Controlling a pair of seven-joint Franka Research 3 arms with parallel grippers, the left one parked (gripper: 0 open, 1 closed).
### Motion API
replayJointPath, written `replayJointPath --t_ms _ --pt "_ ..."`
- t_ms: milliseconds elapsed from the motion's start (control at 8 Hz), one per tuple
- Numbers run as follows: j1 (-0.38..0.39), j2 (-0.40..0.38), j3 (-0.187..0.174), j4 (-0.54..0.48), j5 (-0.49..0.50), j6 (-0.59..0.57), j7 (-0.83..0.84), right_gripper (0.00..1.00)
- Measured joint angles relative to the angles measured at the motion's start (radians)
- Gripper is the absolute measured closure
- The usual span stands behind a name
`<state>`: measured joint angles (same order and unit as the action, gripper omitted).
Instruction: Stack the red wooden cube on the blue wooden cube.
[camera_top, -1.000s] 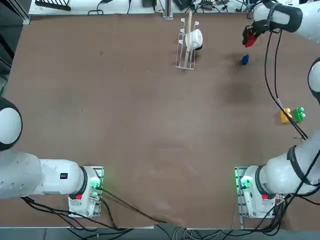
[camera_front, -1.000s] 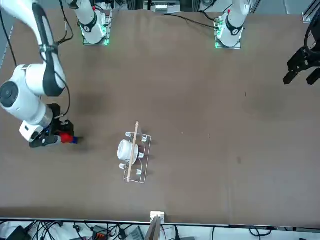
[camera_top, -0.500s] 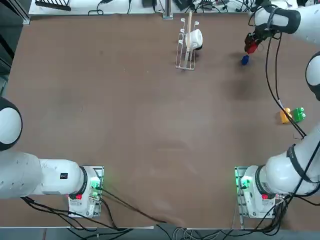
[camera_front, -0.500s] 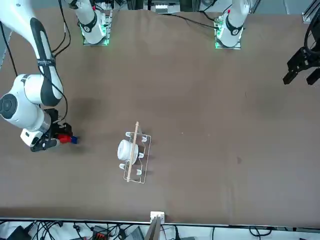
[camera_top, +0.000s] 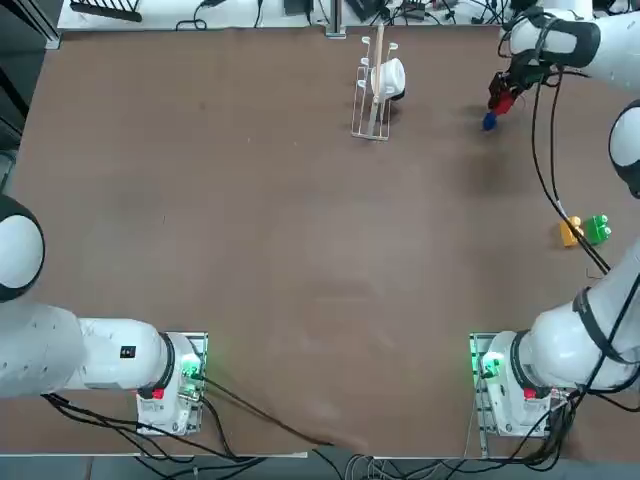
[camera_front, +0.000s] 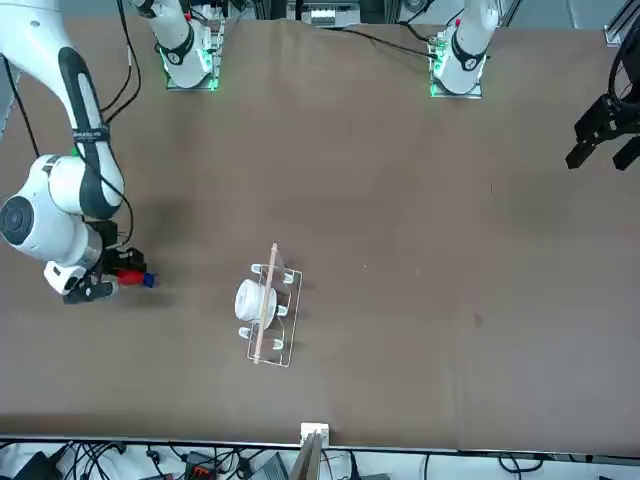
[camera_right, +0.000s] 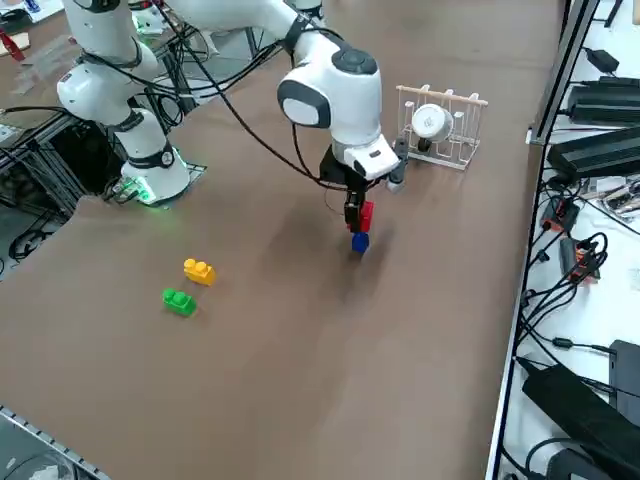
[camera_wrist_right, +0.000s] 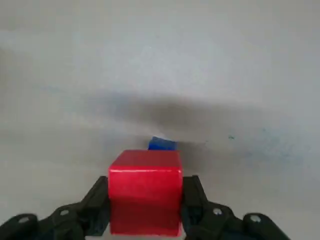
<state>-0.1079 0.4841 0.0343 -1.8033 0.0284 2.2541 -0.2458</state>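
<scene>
My right gripper (camera_right: 358, 212) is shut on the red wooden cube (camera_right: 366, 215), far out over the table on the right side. The blue wooden cube (camera_right: 360, 241) stands on the table directly beneath it. In the right side view the red cube hangs just over the blue one; I cannot tell whether they touch. In the wrist view the red cube (camera_wrist_right: 145, 192) sits between the black fingers (camera_wrist_right: 95, 205), and only a sliver of the blue cube (camera_wrist_right: 161, 144) shows beyond it. From above, the red cube (camera_top: 503, 100) overlaps the blue cube (camera_top: 489, 121).
A wire rack holding a white cup (camera_top: 377, 85) stands to the left of the cubes at the far edge. A yellow studded block (camera_top: 571, 232) and a green studded block (camera_top: 598, 228) lie nearer my base on the right. Black cables hang along the right arm.
The right gripper has come down with the red cube in it and closed in on the blue cube. The blue cube has not moved.
</scene>
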Motion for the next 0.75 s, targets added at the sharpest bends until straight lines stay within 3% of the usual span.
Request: replayJointPath --t_ms 750 --pt "-0.008 0.026 0.0 0.001 0.019 0.021 0.011 0.3"
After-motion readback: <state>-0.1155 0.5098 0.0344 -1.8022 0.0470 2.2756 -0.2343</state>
